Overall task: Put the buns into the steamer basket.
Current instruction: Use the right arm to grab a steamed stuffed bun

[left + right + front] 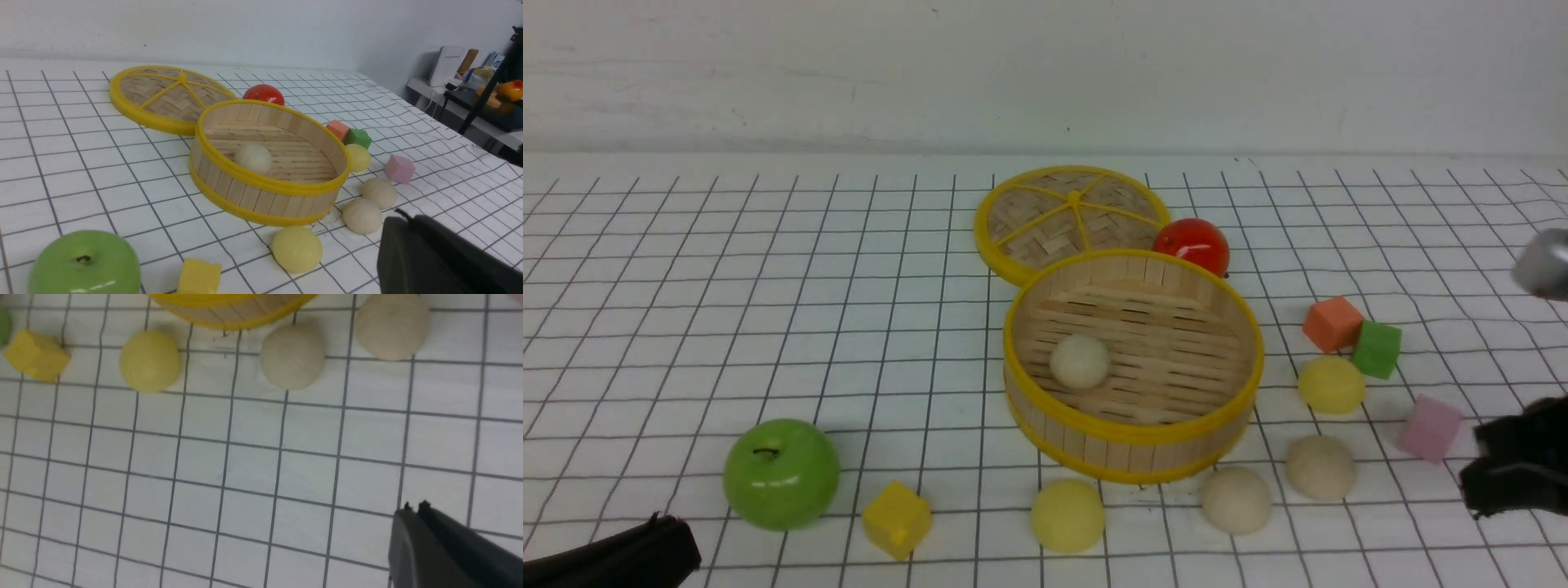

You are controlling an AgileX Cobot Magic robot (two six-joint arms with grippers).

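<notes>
Right gripper (pixel 416 506) apart from buns (pixel 292 357)

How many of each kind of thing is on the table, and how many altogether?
Buns: 5
Cubes: 4
Apple: 1
Tomato: 1
Steamer basket: 1
Lid: 1
Total: 13
</notes>
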